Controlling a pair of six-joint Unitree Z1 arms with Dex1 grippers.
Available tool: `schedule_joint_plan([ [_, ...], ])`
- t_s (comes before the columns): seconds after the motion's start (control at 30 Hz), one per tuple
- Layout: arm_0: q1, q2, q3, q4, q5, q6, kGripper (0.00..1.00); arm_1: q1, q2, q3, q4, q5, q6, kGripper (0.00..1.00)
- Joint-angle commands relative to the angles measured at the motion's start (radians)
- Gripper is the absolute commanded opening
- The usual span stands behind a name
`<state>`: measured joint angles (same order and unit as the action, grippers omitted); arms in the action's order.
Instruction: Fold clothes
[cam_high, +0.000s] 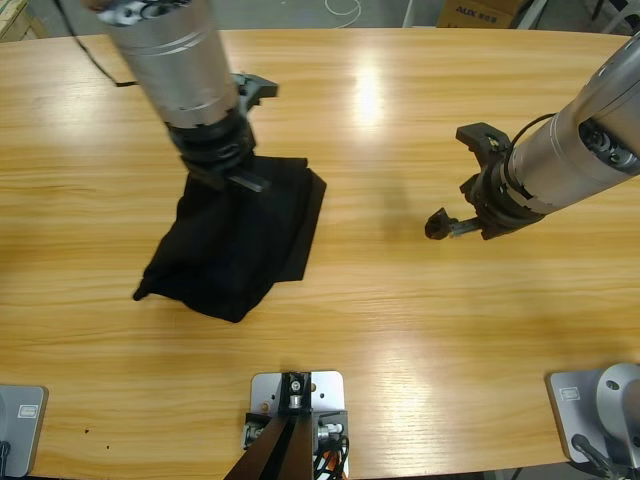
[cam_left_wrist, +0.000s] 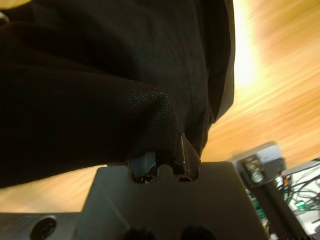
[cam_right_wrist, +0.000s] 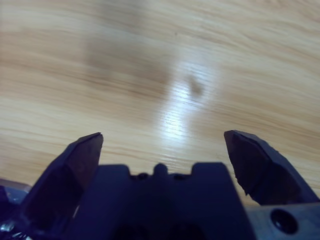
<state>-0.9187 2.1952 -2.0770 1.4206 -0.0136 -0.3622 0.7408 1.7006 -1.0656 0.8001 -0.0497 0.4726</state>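
Inspecting the table (cam_high: 400, 330), we find the black shirt (cam_high: 235, 245) bunched in a heap left of centre. Our left gripper (cam_left_wrist: 167, 155) has its jaws clenched on a fold of that fabric, at the heap's upper edge. Our right gripper (cam_right_wrist: 162, 150) hangs well apart over bare wood, jaws spread and empty. We judge a fold is mid-carry; next, lay the held edge flat and release.

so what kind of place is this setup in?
Looks like a robotics lab or workshop: long wooden table with bare rig electronics and cables at its edge, a cardboard box beyond it.
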Motion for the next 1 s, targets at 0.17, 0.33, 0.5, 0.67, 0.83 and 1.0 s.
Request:
schedule_joint_plan([
  [0.17,-0.06,0.304,-0.298,0.09,-0.098,-0.011,0.0,-0.006,0.051,0.05,-0.041,0.012,0.0,0.991],
  [0.33,-0.066,0.373,-0.45,0.09,-0.158,-0.006,0.332,-0.006,0.058,0.05,-0.044,0.014,-0.003,0.991],
  [0.5,-0.074,0.434,-0.54,0.091,-0.244,0.055,0.996,-0.006,0.06,0.049,-0.047,0.025,-0.01,0.991],
  [0.67,-0.074,0.49,-0.614,0.093,-0.328,0.159,0.996,-0.006,0.048,0.052,-0.044,0.028,-0.015,0.987],
  [0.83,-0.064,0.476,-0.747,0.145,-0.317,0.152,1.0,-0.006,0.036,0.052,-0.042,0.028,-0.017,0.987],
  [1.0,0.04,0.254,-0.787,0.204,-0.185,0.217,1.0,-0.006,-0.013,0.048,-0.05,0.03,-0.021,0.996],
])
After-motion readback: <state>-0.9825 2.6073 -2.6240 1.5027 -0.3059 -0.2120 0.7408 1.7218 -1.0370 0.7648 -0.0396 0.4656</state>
